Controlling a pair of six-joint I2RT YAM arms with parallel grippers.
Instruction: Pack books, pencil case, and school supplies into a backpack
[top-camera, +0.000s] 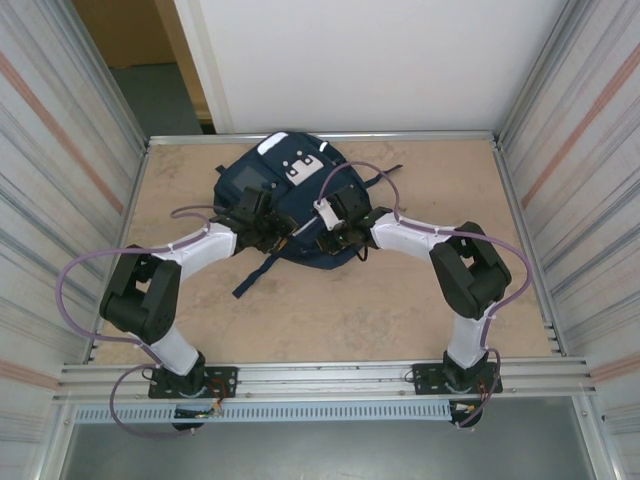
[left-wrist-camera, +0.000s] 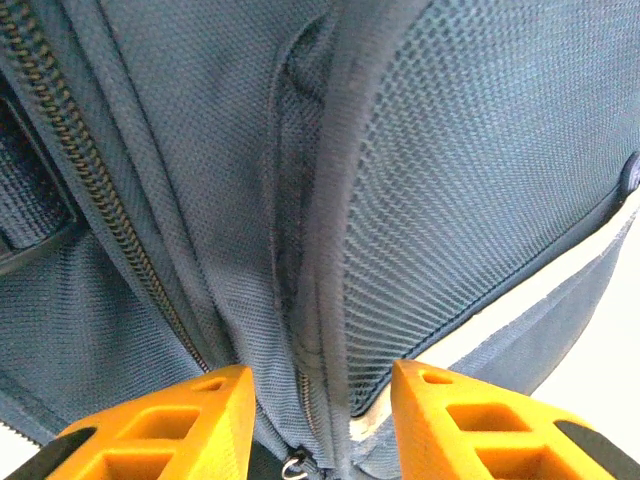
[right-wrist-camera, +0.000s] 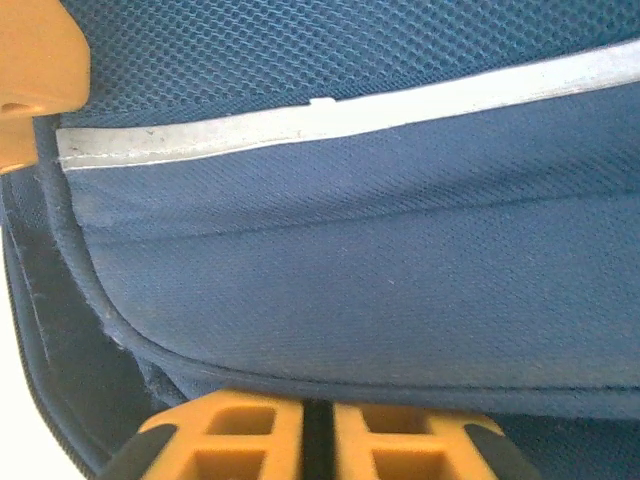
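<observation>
Two arms bend inward over the large navy-blue fabric backpack (top-camera: 290, 190), which lies on the tabletop (top-camera: 420, 300). Packing seems nearly done, with closing probably left. On the left wrist, the left hand (left-wrist-camera: 320, 378) has its fingers apart, straddling the backpack's zipper seam (left-wrist-camera: 300, 330). On the right wrist, the right hand (right-wrist-camera: 318, 415) is pressed together against the backpack's lower fabric edge.

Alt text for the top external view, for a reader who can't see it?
A navy backpack lies flat at the far middle of a tan table; the left end effector and right end effector, reaching in from the near edge, are both down on its near half. A dark strap trails toward the near edge.
</observation>
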